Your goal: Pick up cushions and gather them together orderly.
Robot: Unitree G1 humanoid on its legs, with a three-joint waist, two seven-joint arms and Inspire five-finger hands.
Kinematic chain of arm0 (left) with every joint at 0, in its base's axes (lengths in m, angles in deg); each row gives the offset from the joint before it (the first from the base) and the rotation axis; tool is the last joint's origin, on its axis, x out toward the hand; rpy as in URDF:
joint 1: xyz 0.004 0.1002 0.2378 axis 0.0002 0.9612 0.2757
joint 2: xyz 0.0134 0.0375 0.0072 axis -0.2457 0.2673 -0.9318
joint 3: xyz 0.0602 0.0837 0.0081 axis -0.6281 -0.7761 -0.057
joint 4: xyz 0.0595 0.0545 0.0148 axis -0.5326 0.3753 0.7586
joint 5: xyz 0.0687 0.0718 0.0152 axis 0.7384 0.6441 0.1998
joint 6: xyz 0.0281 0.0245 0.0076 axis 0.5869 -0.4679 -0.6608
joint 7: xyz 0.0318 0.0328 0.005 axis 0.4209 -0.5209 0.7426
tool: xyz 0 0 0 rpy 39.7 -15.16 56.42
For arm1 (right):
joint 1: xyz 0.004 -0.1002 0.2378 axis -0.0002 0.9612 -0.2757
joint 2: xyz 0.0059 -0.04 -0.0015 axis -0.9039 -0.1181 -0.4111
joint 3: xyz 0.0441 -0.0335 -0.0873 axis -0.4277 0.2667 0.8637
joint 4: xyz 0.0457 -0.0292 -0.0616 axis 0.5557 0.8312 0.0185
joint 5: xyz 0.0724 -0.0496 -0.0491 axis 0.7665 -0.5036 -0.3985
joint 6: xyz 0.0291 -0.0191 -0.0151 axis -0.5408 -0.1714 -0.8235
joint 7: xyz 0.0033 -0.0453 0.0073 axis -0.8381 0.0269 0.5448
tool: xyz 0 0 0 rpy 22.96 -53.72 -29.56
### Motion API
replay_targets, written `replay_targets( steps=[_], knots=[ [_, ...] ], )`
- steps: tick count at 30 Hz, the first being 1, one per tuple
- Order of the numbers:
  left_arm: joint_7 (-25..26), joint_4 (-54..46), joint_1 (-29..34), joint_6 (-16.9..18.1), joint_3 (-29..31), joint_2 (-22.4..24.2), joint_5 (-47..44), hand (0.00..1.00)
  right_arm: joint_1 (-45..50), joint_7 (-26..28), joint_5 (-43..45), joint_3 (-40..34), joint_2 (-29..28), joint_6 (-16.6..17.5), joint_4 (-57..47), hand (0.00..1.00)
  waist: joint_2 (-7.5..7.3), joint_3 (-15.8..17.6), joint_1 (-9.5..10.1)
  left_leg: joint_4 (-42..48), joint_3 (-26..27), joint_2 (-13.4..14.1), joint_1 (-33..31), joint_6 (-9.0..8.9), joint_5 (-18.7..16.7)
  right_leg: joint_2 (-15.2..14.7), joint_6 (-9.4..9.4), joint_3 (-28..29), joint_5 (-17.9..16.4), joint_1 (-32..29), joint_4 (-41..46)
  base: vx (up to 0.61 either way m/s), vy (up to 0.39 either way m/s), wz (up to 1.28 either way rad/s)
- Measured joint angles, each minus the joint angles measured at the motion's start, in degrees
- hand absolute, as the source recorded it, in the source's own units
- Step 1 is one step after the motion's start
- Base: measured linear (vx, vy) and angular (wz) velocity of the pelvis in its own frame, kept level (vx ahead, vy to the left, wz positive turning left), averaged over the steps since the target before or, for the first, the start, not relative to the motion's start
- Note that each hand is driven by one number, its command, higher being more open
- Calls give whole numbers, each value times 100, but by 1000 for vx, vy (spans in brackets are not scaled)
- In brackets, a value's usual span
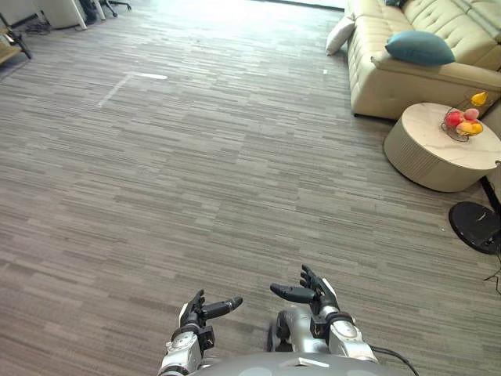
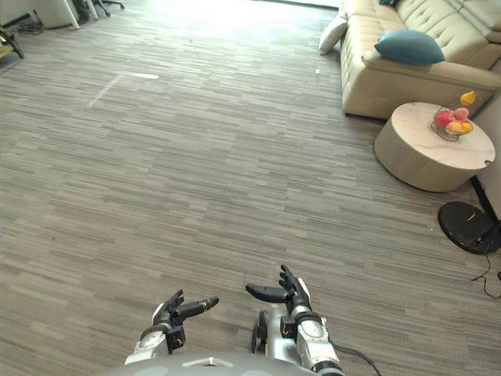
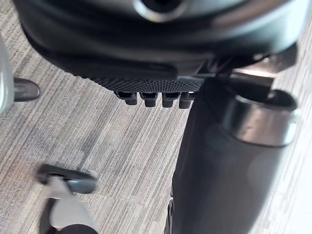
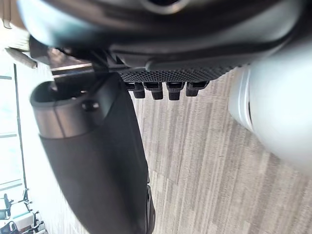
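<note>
Opening stage of the cushion-gathering task. No cushion is held and none has been gathered; the whole of the picking up and ordering is judged to remain.

The left hand (image 1: 205, 310) and the right hand (image 1: 311, 294) are held low, side by side and well apart from the sofa (image 1: 391, 88). The fingers of both are loosely spread with the thumbs stretched out, and nothing is held in either.

A teal cushion (image 1: 419, 48) is seen lying on the sofa at its near end, beside the armrest. A white cushion (image 1: 340, 35) is propped against the sofa's front, apparently resting on the floor (image 1: 196, 157). The two cushions lie apart from each other. An approach to the sofa is judged to be needed before either can be reached.

The floor is laid in grey striped planks and stretches broadly away from the sofa. A low round counter (image 1: 427, 160) stands just beside the sofa's near end and carries a fruit bowl (image 1: 463, 123). A black round base (image 1: 474, 226) lies on the floor beyond the counter from the sofa.
</note>
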Motion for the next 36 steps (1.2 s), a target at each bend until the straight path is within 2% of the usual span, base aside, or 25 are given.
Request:
replay_targets(
  steps=[1, 3, 5, 7, 11, 13, 14, 16, 17, 19, 20, 22, 23, 24, 25, 26, 27, 28, 29, 31, 32, 33, 34, 35, 36],
  knots=[
    [-27, -145, 15, 5, 53, -1, 9, 100, 53, -3, 3, 46, -3, -37, -2, 100, -5, 8, 24, 1330, 34, 242, -596, -154, -126, 154, -5, -18, -7, 491, -367, 470, -149, -1],
    [-4, -366, 37, 7, 156, 8, 15, 100, 141, -22, 29, 81, -23, -48, -17, 100, -115, 5, 65, 1922, 525, 479, -1371, 201, -500, 253, -8, 18, -31, 1334, -1011, 409, -113, -2],
    [-7, -514, 40, 11, 148, 8, 15, 100, 214, -59, 109, 53, -24, -56, -12, 100, -158, -5, 165, 1293, 989, 504, -1798, 486, -905, 249, 38, 118, -39, 1729, -1344, 313, -46, -23],
    [8, -624, 39, 20, 195, 29, 34, 100, 261, -86, 108, 1, -30, -104, -2, 100, -140, 7, 298, -404, 1347, 297, -2118, 615, -1123, 181, 176, 337, -79, 2142, -1625, 382, 39, -50],
    [-13, -679, 60, 161, 203, 37, -2, 100, 339, -91, 106, -12, -21, -102, 3, 100, -114, -19, 354, -2428, 1191, -42, -2403, 560, -681, -43, 484, 720, -506, 2611, -1784, 497, 205, -54],
    [12, -694, 80, 152, 226, 27, 0, 100, 426, -110, 105, -13, -75, -107, 22, 100, -195, -157, 422, -2091, 1236, -128, -2399, 793, -143, -284, 669, 968, -868, 2740, -1569, 553, 278, -66],
    [25, -681, 81, 134, 236, 11, 0, 100, 504, -120, 105, -13, -123, -106, 37, 100, -318, -280, 437, -1743, 1274, -189, -2459, 954, -244, -439, 800, 1101, -978, 2675, -1282, 592, 281, -40],
    [41, -628, 84, 133, 204, -68, 0, 100, 628, -109, 102, -24, -168, -127, 79, 100, -497, -433, 437, -1533, 1370, -364, -2416, 1024, -630, -699, 831, 1183, -968, 2306, -365, 587, 293, -12],
    [41, -561, 66, 125, 135, -161, 1, 100, 598, -91, 102, -27, -163, -127, 172, 100, -604, -467, 415, -1531, 1400, -487, -2297, 1048, -825, -828, 986, 1256, -854, 1976, 456, 573, 297, 17],
    [53, -335, 33, 50, -57, -311, 2, 100, 467, -74, 96, -12, -93, -131, 351, 100, -665, -417, 324, -1771, 1396, -727, -1699, 1124, -1130, -1082, 1362, 1274, 4, 1288, 2410, 647, 273, 17],
    [81, -230, 57, 12, -102, -411, 2, 100, 419, -48, 94, 30, 38, -113, 387, 100, -613, -370, 282, -2086, 1385, -778, -992, 1142, -1341, -1118, 1104, 1089, -138, 928, 3353, 607, 179, -3],
    [113, -138, 99, 10, -110, -452, 0, 100, 397, -57, 94, 58, 149, -63, 387, 100, -504, -344, 259, -2439, 1360, -750, -428, 1109, -1421, -987, 812, 843, -329, 594, 3646, 532, 116, 4],
    [128, -73, 102, 10, -142, -502, -2, 100, 365, -67, 94, 92, 240, -15, 386, 100, -418, -292, 191, -2791, 1291, -696, -9, 1109, -1428, -828, 518, 613, -540, 184, 3552, 685, 24, 33],
    [131, -9, 103, 9, -271, -573, -1, 100, 273, -67, 99, 83, 329, 15, 376, 100, -299, -217, 119, -3063, 1265, -579, 338, 1077, -1409, -598, 397, 348, -694, -396, 2965, 688, -14, 31],
    [131, -8, 103, 9, -272, -574, -2, 100, 271, -67, 99, 84, 330, 16, 376, 100, -297, -215, 118, -3066, 1265, -577, 343, 1076, -1409, -594, 396, 344, -695, -405, 2952, 681, -81, 30],
    [135, 84, 115, -5, -288, -598, -1, 100, 150, -80, 97, 76, 355, 37, 363, 100, -243, -168, 32, -3284, 1256, -486, 592, 1074, -1407, -455, 471, 177, -610, -964, 1892, 600, -136, 33],
    [136, 119, 142, -10, -293, -598, -1, 100, 108, -79, 97, 71, 336, 51, 327, 100, -291, -135, -25, -3486, 1224, -508, 832, 1074, -1408, -442, 693, 190, -133, -1212, 646, 607, -167, 50],
    [131, 116, 162, -15, -288, -595, -2, 100, 114, -74, 106, 50, 321, 53, 300, 100, -337, -98, -50, -3616, 1157, -562, 1016, 1070, -1411, -450, 697, 200, 635, -1186, 71, 673, -224, 57],
    [131, 160, 174, -10, -282, -583, 2, 100, 81, -73, 89, 24, 323, 60, 335, 100, -254, -71, -74, -3753, 994, -438, 1265, 1072, -1398, -316, 236, 121, 1064, -981, 43, 551, -187, 26],
    [92, 165, 139, 11, -234, -509, 1, 100, -28, -78, 30, -117, 261, 78, 354, 100, -167, 3, 11, -3667, 669, -494, 1326, 977, -1109, -284, 196, 167, 572, -1035, 583, 644, -221, -2],
    [88, 162, 135, 10, -235, -413, 7, 100, -14, -48, -19, -180, 247, 62, 319, 100, -171, 0, -37, -3458, 577, -473, 1371, 744, -846, -335, 103, 159, 173, -990, 895, 577, -223, 4],
    [91, 162, 134, 10, -233, -394, 7, 100, 12, -44, -23, -180, 256, 54, 304, 100, -154, -10, -40, -3357, 523, -443, 1360, 680, -804, -327, 84, 147, 79, -948, 929, 618, -285, 26],
    [54, 146, 112, 14, -189, -292, 28, 100, 128, -59, -23, -188, 295, 10, 205, 100, -43, -62, -44, -2078, 36, -184, 851, 485, -720, -180, 112, -1, -237, -619, 767, 481, -235, 28],
    [47, 112, 91, 8, -111, -290, 35, 100, 149, -59, -24, -183, 297, -7, 195, 100, -33, -51, -43, -1381, -190, -103, 538, 209, -553, -122, 103, -52, -286, -452, 651, 553, -271, 36],
    [23, -14, 81, -2, 63, -205, 53, 100, 184, -59, -20, -178, 308, -78, 179, 100, -6, -45, -26, 192, -502, 31, -160, -301, -276, 41, 82, -105, -316, -88, 350, 357, -165, 15]
  ],
)
